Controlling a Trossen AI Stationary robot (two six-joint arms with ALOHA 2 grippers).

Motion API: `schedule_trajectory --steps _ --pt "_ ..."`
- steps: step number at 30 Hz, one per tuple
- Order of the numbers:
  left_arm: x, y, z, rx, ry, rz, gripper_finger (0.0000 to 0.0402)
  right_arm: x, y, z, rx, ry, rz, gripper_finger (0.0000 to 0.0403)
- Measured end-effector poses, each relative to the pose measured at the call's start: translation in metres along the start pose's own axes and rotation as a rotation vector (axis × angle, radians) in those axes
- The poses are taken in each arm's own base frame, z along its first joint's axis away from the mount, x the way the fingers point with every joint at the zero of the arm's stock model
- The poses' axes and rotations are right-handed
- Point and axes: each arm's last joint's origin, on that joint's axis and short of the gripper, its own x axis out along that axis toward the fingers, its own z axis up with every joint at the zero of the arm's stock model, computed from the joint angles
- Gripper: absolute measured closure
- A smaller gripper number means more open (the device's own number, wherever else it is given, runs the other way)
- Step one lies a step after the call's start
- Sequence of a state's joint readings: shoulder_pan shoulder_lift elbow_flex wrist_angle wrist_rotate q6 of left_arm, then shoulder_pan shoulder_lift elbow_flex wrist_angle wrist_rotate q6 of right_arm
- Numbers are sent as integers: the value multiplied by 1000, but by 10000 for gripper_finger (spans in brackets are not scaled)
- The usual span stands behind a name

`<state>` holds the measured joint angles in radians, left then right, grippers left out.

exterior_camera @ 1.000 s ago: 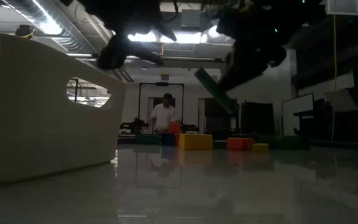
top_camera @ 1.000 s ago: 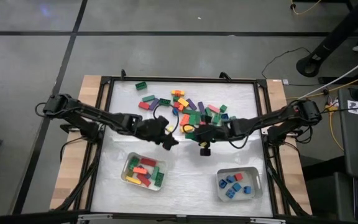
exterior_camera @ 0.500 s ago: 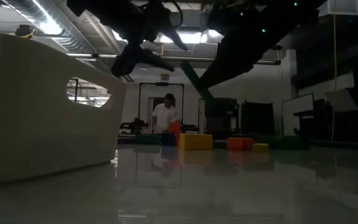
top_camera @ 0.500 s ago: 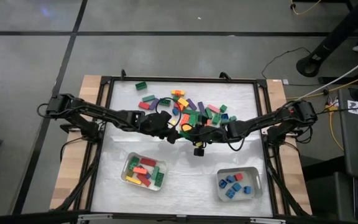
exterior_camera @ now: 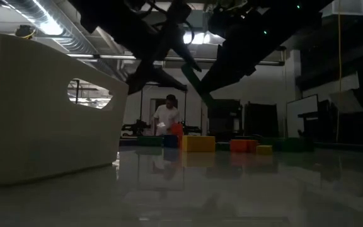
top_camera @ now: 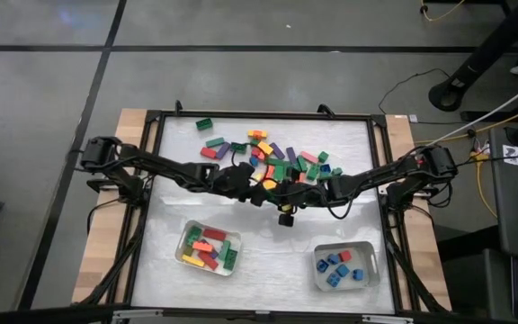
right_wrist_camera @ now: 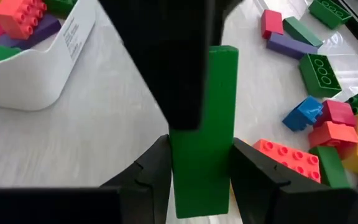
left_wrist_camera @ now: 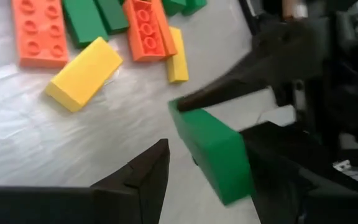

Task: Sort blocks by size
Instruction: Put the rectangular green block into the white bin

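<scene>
Right gripper (right_wrist_camera: 194,180) fingers clamped on long green block (right_wrist_camera: 205,130), mid-tabletop. Left gripper (left_wrist_camera: 207,180) fingers spread, flanking same block's end, not gripping.

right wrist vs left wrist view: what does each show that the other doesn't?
Right wrist only: the white tray holding long blocks, and purple, blue and red blocks off to the side. Left wrist only: the right hand seen from outside. Both: the long green block clamped in the right hand.
</scene>
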<state>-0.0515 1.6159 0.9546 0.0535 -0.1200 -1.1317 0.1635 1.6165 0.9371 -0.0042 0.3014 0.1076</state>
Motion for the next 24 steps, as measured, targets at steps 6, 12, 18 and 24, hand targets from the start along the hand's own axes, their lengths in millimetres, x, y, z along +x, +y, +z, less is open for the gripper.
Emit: schedule_trajectory --steps 6,12,18,24 --pt "7 5 6 -35 -18 2 218 0 0 0 1 3 5 267" --pt "7 4 8 -30 -28 -11 270 0 0 0 2 -1 6 267" --pt "7 5 7 -25 -18 3 359 0 0 0 -3 2 -5 267" --pt "7 5 6 14 -15 3 361 0 0 0 -1 2 -1 255"
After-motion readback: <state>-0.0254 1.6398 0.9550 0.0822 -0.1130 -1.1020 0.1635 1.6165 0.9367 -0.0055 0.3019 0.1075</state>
